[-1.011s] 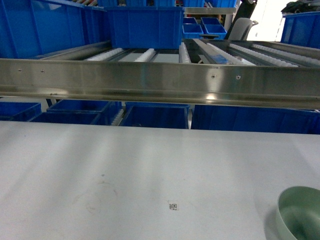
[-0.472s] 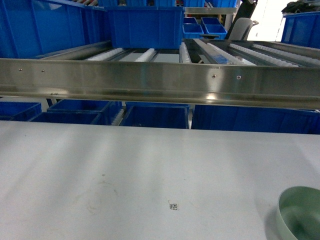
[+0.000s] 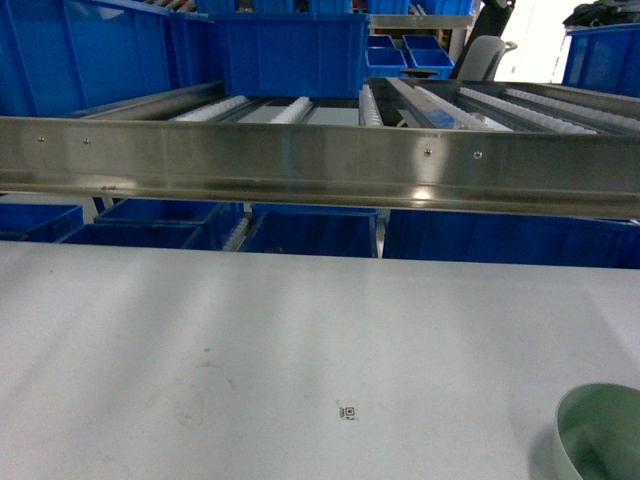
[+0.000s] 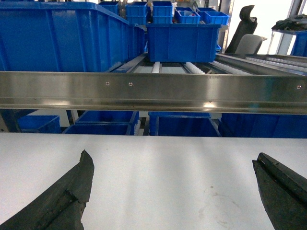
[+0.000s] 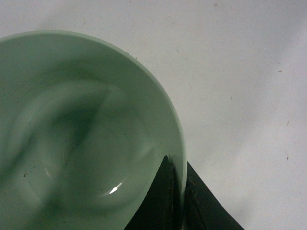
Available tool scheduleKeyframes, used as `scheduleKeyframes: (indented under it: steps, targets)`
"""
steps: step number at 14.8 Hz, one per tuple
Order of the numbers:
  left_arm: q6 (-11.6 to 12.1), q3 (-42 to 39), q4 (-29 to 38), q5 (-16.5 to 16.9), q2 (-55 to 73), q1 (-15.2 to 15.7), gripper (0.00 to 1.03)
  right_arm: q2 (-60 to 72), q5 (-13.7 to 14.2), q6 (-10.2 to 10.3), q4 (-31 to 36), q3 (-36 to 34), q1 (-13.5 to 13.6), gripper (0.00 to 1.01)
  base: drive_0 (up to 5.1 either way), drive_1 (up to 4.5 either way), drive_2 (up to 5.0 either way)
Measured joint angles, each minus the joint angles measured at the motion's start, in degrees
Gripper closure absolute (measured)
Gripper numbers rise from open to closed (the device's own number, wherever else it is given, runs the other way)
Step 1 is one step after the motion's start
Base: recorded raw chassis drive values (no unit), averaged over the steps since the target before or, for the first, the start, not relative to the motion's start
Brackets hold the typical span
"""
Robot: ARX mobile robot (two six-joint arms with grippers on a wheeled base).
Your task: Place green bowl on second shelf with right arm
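The green bowl shows at the bottom right corner of the head view, cut off by the frame edges. In the right wrist view the green bowl fills the left side, and my right gripper is shut on its rim, one black finger inside and the other outside. The second shelf is the steel tier with roller rails across the head view, bearing a large blue crate. My left gripper hangs open over the white table, holding nothing. Neither arm appears in the head view.
More blue crates sit on the lower tier behind the table's far edge. A long blue crate stands on the shelf's left. A small printed marker lies on the table. A chair stands beyond the rack.
The green bowl has slid lower in the head view, toward the bottom edge, over the last second. Everything else stays as it was.
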Motion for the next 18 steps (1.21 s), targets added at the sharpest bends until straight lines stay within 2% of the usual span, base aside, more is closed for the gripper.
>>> scheduleKeyframes:
  steps: [9,11,15,16,17,18]
  targets:
    - [-0.02,0.0,0.0,0.0,0.0,0.0,0.05,-5.07,-1.05,4.09,4.28,-2.38,1.07,0.99,0.0,0.0,0.0]
    - [0.0,0.0,0.0,0.0,0.0,0.0,0.05,-7.93,-1.92,6.01,4.76,-2.38,1.46,0.99,0.0,0.0,0.0]
    - [-0.02,0.0,0.0,-0.02,0.0,0.0,0.05,-17.94,-4.17,11.13,5.79,-2.67,2.29,0.99,0.0,0.0,0.0]
    - [-0.02,0.0,0.0,0.0,0.0,0.0,0.05,-22.36,-5.01,13.22,5.55,-3.45,2.51,0.99,0.0,0.0,0.0]
    - [-0.02,0.0,0.0,0.0,0.0,0.0,0.05,-34.91,-6.93,18.62,4.09,-6.43,2.27,0.99,0.0,0.0,0.0]
    - [-0.02,0.0,0.0,0.0,0.0,0.0,0.05,-39.21,-7.52,20.0,3.37,-7.52,1.6,0.99,0.0,0.0,0.0]
